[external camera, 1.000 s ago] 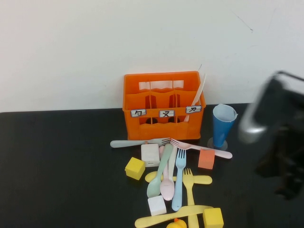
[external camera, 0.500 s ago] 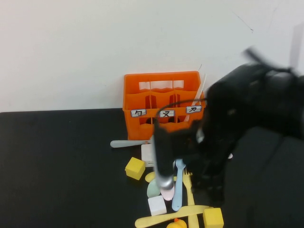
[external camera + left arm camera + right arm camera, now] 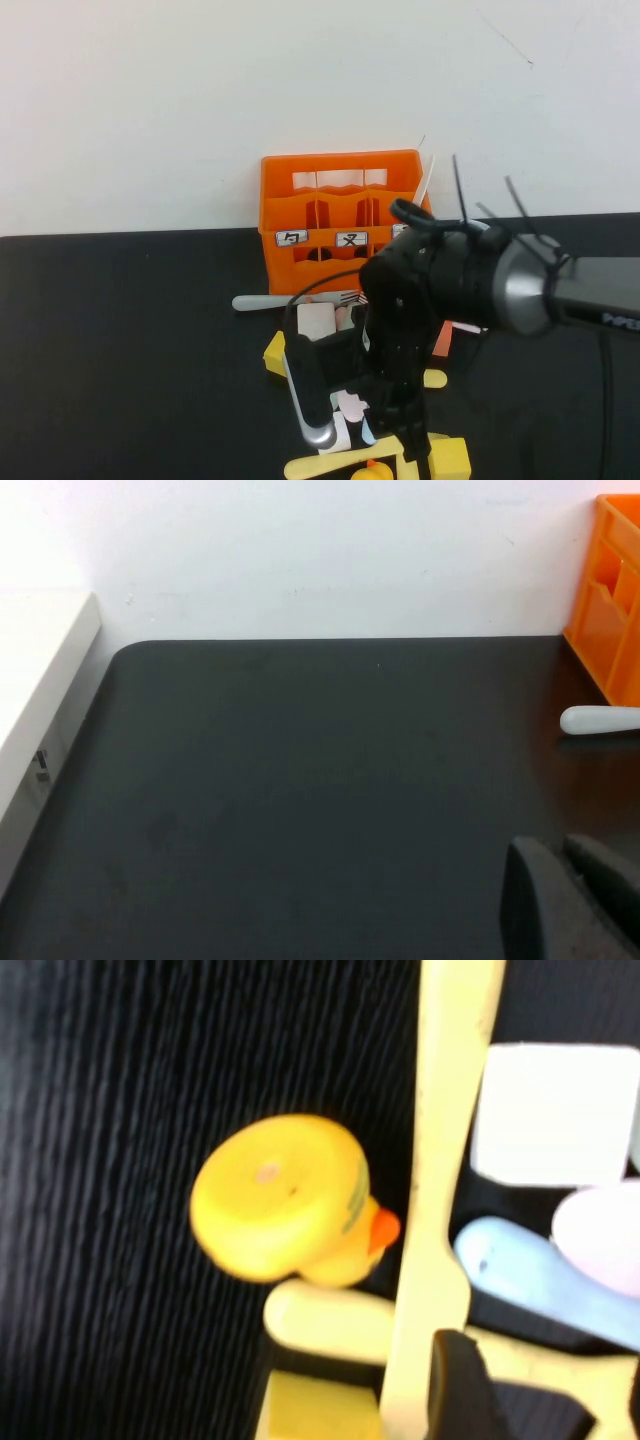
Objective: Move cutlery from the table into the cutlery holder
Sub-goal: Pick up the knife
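Right pincer (image 3: pixel 405 440) low over the cutlery pile (image 3: pixel 350 400) on the black worktop (image 3: pixel 130 350), jaws spread wide, nothing held, orange cutlery holder (image 3: pixel 340 215) behind, left pincer (image 3: pixel 570 900) closed, apart over bare worktop.

table (image 3: pixel 300 780): matt black surface
cutlery holder (image 3: pixel 340 205): glossy orange plastic
cutlery (image 3: pixel 440 1160): smooth pastel plastic
duck (image 3: pixel 275 1200): smooth yellow, slightly shiny

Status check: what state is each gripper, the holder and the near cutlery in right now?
right gripper: open, low over the yellow knife
left gripper: shut, parked over bare table
cutlery holder: upright, one white utensil inside
yellow duck: beside the knife
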{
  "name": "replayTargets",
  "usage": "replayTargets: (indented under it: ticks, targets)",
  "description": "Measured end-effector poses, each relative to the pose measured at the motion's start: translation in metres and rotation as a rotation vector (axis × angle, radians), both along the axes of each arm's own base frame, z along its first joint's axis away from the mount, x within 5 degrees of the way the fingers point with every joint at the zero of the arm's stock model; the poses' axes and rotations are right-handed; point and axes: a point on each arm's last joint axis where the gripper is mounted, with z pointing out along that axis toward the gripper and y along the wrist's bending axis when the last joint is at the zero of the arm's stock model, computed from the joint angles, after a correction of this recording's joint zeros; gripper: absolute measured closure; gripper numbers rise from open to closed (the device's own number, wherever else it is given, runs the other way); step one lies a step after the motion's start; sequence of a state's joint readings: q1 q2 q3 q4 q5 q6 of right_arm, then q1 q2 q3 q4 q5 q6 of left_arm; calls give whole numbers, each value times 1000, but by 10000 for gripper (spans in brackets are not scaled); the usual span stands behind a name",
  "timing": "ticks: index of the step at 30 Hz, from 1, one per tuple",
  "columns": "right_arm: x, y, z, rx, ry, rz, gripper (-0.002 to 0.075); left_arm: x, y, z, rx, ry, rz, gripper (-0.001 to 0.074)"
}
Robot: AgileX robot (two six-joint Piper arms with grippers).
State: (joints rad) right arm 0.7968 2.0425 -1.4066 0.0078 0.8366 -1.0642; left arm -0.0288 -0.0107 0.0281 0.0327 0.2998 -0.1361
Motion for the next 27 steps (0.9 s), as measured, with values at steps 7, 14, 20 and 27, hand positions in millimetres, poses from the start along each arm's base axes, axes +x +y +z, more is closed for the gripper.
replayTargets:
  ticks: [7, 14, 20, 27]
  targets:
    - [2, 3, -18, -6, 18, -5, 382, 0, 0, 0, 0, 0, 0, 736]
    - [1, 6, -34, -21, 43, -26, 382, 0, 0, 0, 0, 0, 0, 736]
    - [0, 13, -40, 4, 24, -55, 382, 0, 0, 0, 0, 0, 0, 736]
    - [-3, 20, -48, 13, 23, -85, 382, 0, 0, 0, 0, 0, 0, 736]
